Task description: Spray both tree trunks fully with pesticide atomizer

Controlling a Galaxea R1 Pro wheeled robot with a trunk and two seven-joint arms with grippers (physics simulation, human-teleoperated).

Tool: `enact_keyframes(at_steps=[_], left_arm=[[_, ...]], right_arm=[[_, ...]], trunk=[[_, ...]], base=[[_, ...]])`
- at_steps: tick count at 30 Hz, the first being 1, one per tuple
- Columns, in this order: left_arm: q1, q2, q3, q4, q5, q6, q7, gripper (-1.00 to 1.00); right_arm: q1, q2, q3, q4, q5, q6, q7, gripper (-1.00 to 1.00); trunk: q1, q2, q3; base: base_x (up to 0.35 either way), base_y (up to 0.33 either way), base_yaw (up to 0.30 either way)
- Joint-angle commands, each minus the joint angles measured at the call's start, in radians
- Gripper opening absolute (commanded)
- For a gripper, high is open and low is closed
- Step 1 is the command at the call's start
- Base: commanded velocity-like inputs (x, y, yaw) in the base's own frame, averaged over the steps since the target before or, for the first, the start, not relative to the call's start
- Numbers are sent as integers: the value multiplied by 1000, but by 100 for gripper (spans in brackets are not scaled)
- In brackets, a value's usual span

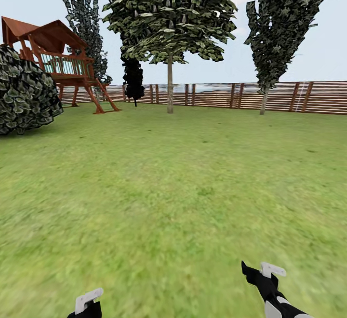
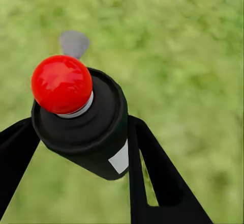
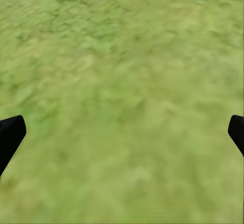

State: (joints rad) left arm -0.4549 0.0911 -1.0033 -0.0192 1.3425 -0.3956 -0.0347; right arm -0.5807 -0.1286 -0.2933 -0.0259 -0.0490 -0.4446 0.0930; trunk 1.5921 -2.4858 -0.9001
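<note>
While the left hand (image 2: 81, 147) is pinching the pesticide atomizer (image 2: 84, 124), its two black fingers (image 2: 157, 173) press against either side of the dark cylindrical body, one on each flank. A glossy red tip (image 2: 62, 84) caps the atomizer at the end away from the hand, seated on a pale collar, and a small white patch sits on the body close to one finger. Beyond the tip there is blurred green grass, with a small grey shape just past it that I cannot identify. From the head camera the left hand (image 1: 86, 303) appears at the lower edge, with a white finger part showing above black.

Off to its side, the right hand (image 1: 262, 272) holds nothing; its dark fingers (image 3: 10, 137) stand spread well apart, with bare grass between them.

Ahead of both hands the floor (image 1: 173, 188) stretches away as an open green lawn. Far beyond it stands a tree (image 1: 169, 19) with a straight pale trunk (image 1: 169, 86) and a broad leafy crown, just before the brown slatted fence (image 1: 289, 97). Further toward the right hand's side rises a narrower dark tree (image 1: 282, 24). On the left hand's side are a red-brown wooden play tower (image 1: 58, 62) and a rounded dark bush (image 1: 24, 91).
</note>
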Motion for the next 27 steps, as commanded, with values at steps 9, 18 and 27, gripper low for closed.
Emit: enact_keyframes(at_steps=[9, 18, 27], left_arm=[[0, 0, -6, -1, 10, -2, -4, -100], [0, 0, -6, -1, 10, -2, -4, -100], [0, 0, -6, -1, 10, -2, -4, -100]], right_arm=[[-1, 0, -7, 1, -5, -3, 10, 100], [-1, 0, -7, 1, -5, -3, 10, 100], [-1, 0, -7, 1, -5, -3, 10, 100]], trunk=[[0, 0, -1], [0, 0, -1], [0, 0, -1]], base=[[330, 0, 0], [330, 0, 0], [330, 0, 0]])
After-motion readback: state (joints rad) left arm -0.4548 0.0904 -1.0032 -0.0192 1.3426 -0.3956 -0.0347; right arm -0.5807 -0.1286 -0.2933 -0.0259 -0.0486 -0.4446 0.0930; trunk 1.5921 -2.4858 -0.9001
